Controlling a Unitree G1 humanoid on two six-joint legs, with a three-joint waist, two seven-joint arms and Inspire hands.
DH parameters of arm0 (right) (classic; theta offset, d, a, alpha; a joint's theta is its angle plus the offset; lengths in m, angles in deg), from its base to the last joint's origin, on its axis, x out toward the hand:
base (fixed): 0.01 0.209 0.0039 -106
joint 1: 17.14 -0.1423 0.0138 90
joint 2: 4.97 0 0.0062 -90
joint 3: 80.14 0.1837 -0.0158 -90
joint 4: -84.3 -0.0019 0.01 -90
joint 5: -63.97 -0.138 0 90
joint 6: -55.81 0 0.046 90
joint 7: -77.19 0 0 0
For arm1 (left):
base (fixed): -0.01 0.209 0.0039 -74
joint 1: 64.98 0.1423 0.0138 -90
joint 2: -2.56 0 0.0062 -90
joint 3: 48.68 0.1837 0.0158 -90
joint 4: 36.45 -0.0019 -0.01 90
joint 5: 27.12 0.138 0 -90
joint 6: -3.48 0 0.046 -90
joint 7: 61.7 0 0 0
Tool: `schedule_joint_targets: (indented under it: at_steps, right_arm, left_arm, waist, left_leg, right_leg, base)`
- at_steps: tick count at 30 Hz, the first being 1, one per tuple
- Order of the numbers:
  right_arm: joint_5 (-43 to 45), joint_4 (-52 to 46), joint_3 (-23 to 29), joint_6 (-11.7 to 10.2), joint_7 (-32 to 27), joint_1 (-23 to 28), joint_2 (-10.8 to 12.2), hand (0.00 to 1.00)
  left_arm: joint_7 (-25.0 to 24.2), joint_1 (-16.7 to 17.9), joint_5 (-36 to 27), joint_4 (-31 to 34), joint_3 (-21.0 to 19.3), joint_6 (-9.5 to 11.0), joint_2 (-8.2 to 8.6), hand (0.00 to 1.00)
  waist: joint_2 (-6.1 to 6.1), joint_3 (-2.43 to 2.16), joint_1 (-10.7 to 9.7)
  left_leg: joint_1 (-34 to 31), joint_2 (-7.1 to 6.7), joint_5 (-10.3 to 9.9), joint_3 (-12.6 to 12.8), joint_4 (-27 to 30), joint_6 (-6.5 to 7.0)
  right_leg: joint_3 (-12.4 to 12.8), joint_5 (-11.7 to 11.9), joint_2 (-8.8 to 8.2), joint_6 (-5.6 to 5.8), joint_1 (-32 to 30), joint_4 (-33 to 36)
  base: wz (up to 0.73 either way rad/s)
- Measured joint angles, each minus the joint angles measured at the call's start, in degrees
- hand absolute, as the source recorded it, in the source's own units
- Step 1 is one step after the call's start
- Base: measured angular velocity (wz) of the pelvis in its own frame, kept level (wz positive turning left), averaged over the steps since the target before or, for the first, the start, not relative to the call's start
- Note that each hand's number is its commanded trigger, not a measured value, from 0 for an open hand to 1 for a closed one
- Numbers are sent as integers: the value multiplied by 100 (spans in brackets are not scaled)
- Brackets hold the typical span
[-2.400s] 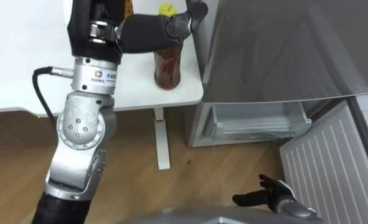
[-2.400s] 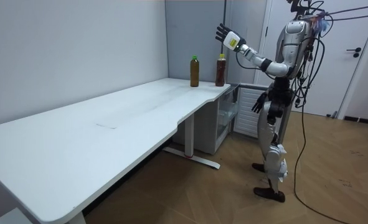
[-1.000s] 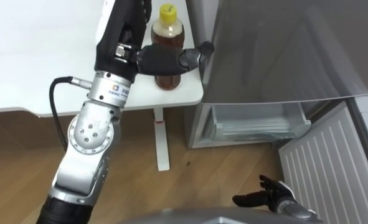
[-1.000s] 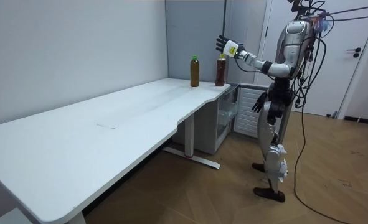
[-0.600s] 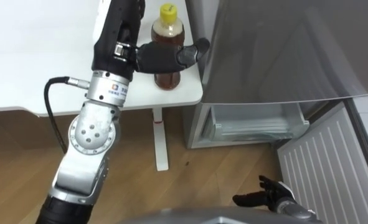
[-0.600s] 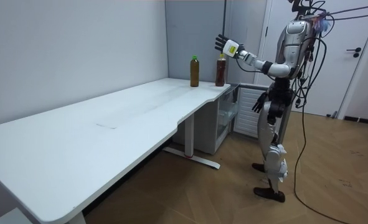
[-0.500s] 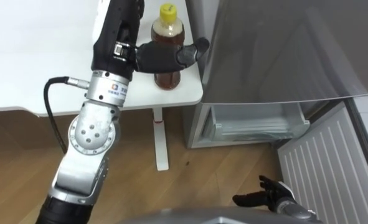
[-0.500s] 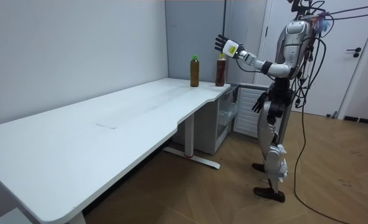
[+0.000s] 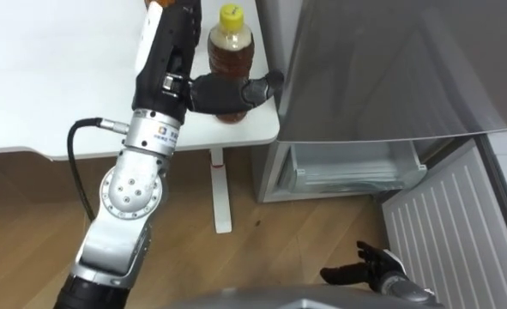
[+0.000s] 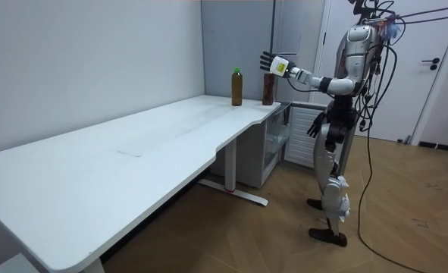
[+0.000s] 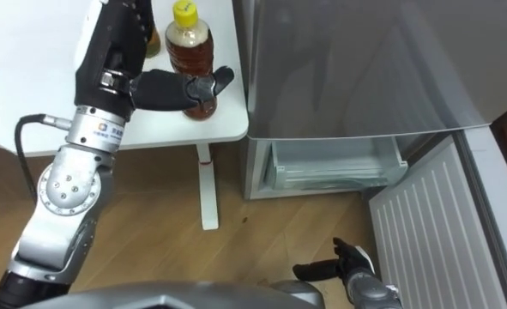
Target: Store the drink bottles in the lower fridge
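Down low, nearest the body, the right hand hangs well above the wooden floor, fingers loose and slightly spread, nothing in it. Beside it the lower fridge door stands swung open, its white ribbed inner face showing, and the lower compartment lies exposed with a pale drawer inside; no drink is in it. Above that, the grey upper fridge door is closed. Further out, the left arm reaches over the corner of the white table. The left hand lies across the lower half of the yellow-capped bottle, fingers stretched rather than wrapped round it, thumb poking out toward the fridge. Contact with the bottle cannot be judged. This bottle of brown drink stands upright at the table's corner, close to the fridge. In the room view a green-capped bottle stands upright on the table just beside it, on the side away from the robot. The robot stands upright at that table corner, before the fridge.
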Motion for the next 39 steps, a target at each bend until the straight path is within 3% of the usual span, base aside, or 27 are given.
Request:
schedule_joint_targets:
  at_steps: [7,23,31,39]
  right_arm:
    - [20,-16,-4,-2,-26,-1,-1,0]
    - [19,-48,0,10,23,26,-4,0]
    - [31,-246,88,128,127,138,1,0]
    - [24,-219,211,144,114,141,17,0]
  left_arm:
    - [-32,0,6,-8,194,0,-32,0]
    - [-150,1,-30,-383,167,-6,-109,0]
    - [-232,-2,-456,-391,-89,-236,-21,0]
    - [-153,-125,-671,-372,-293,-239,21,0]
  waist:
    - [12,-7,-4]
    - [-1,-25,4]
    - [-20,-44,-6]
    - [4,-37,-12]
  left_leg:
    - [-16,0,0,0,2,0]
    - [-4,1,0,11,7,0]
    - [25,5,0,78,6,0]
    - [23,10,0,79,6,0]
  right_leg:
    - [3,0,1,0,-16,3]
    - [18,1,1,-2,-24,17]
    - [86,2,10,-2,-16,26]
    - [138,5,17,-6,4,20]
  base:
    - [0]
    - [0]
    - [-4]
    - [0]
